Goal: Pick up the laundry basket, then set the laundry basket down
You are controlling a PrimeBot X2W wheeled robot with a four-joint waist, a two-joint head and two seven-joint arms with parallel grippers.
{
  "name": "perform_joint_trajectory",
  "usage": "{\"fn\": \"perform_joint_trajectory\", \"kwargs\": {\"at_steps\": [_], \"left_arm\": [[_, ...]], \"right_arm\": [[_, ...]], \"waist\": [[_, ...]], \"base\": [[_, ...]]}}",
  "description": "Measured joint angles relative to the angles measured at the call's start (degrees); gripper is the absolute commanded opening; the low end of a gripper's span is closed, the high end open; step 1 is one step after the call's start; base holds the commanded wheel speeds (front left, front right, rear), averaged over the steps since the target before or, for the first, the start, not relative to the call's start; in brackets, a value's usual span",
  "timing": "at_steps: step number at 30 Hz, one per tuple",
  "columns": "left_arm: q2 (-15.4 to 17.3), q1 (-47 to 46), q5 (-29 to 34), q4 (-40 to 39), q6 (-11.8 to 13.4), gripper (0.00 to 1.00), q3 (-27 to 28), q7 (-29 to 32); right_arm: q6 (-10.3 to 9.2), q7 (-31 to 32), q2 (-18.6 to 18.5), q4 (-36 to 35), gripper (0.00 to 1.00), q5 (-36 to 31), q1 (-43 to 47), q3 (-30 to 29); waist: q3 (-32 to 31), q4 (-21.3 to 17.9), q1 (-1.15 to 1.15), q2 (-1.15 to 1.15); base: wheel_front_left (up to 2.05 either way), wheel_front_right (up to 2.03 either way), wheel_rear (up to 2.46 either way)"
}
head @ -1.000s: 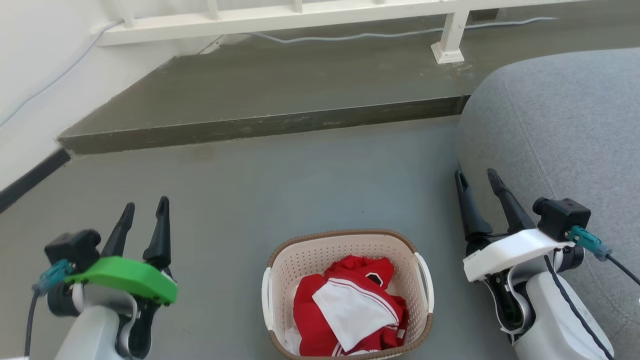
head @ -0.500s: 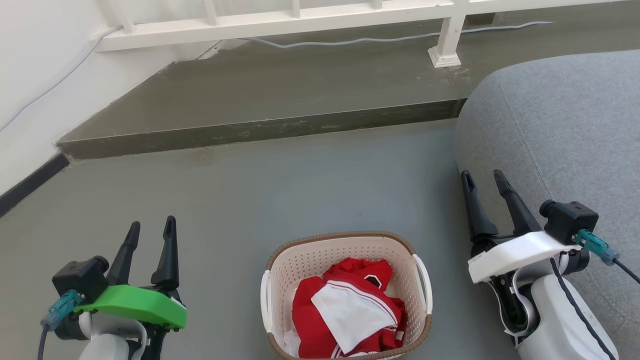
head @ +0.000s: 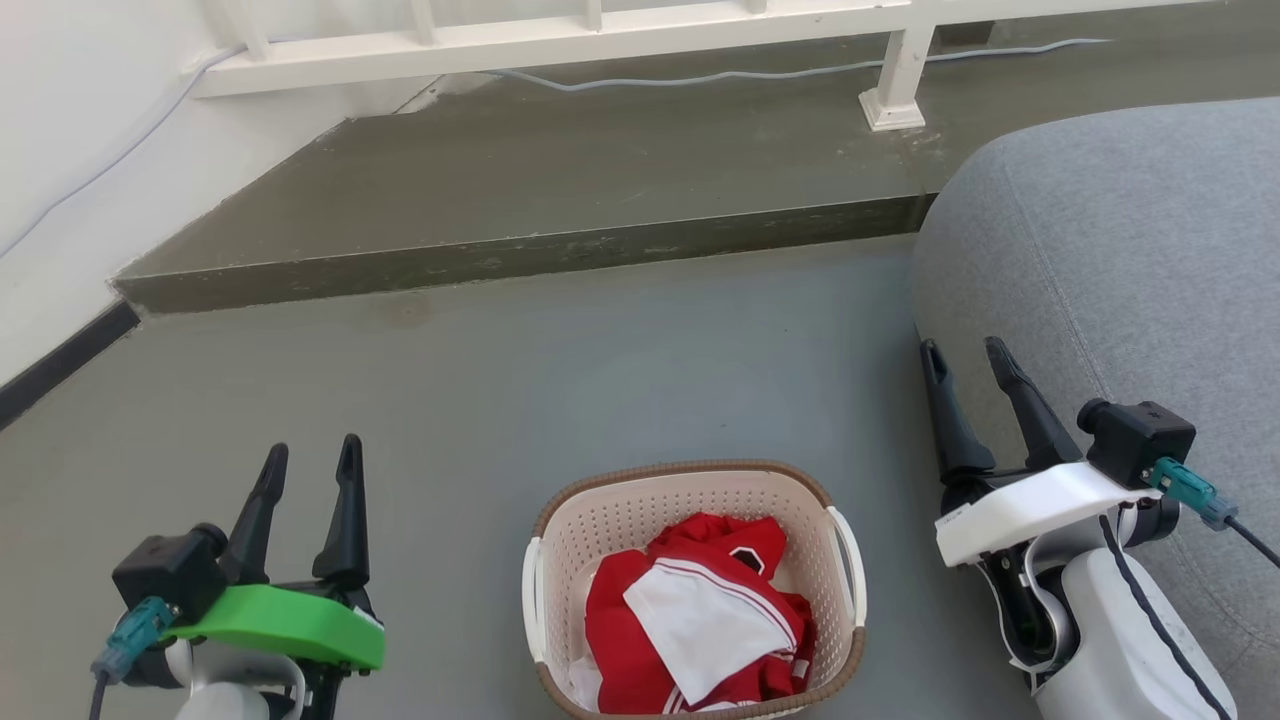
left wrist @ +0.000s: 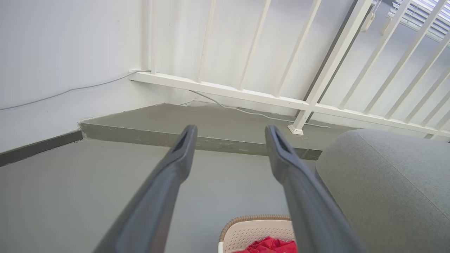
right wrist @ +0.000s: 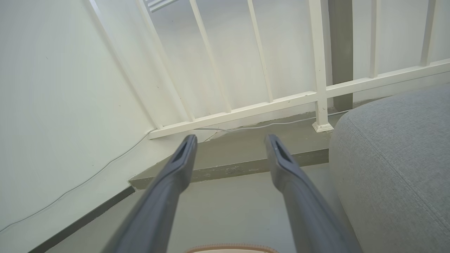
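Note:
The laundry basket point(head: 600, 520) stands on the grey floor at the bottom middle of the head view, cream and perforated with a brown rim and white side handles, holding red and white clothes point(head: 700, 620). My left gripper point(head: 310, 455) hangs open well to the basket's left, apart from it. My right gripper point(head: 965, 350) is open to the basket's right, beside the grey cushion. The basket's rim point(left wrist: 258, 219) shows low between the open fingers point(left wrist: 175, 165) in the left wrist view, and a sliver of rim point(right wrist: 232, 248) at the right wrist view's bottom edge.
A large grey cushion point(head: 1130, 260) fills the right side, close to my right arm. A raised concrete step point(head: 520, 250) crosses the floor ahead, with a white railing point(head: 600, 35) and a cable behind it. A white wall point(head: 60, 150) bounds the left.
My left gripper has shifted slightly right toward the basket. The right gripper barely moved. The basket stays put.

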Motion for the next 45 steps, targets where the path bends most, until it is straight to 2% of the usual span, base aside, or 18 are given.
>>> {"fn": "perform_joint_trajectory", "kwargs": {"at_steps": [20, 21, 29, 33, 45], "left_arm": [[-0.6, 1.8, 0.4, -1.8, 0.0, 1.0, -0.1, 0.0], [-0.6, 1.9, 0.4, -1.8, 0.0, 0.0, -0.4, 0.0], [-1.7, 3.1, -0.3, 0.5, 0.0, 0.0, -1.0, 0.1], [-1.7, 3.1, -2.8, 0.4, 0.0, 0.0, -1.0, 0.6], [-1.7, 3.2, -11.6, 0.4, 0.0, 0.0, -0.1, 2.9]], "right_arm": [[0.01, 0.0, 0.1, 0.0, 1.0, -0.4, 0.0, -0.3], [0.01, 0.0, 0.2, 0.1, 0.0, -0.4, 0.0, -0.3], [-0.01, 0.0, 0.9, 2.3, 0.0, 0.6, 2.7, -0.2], [-0.01, 0.4, 0.9, 2.1, 0.0, 2.5, 2.7, -0.5], [-0.01, 2.6, 0.9, 1.5, 0.0, 13.2, 2.9, -2.1]], "waist": [[-0.2, 0.1, 0.0, 0.0], [-0.3, 0.1, 0.0, 0.0], [-0.4, 0.1, 0.0, 0.0], [-0.6, 0.2, 0.0, 0.0], [-0.9, 0.5, 0.0, 0.0]], "base": [[0.0, 0.0, 0.0], [0.0, 0.0, 0.0], [0.0, 0.0, 0.0], [0.0, 0.0, 0.0], [0.0, 0.0, 0.0]]}}
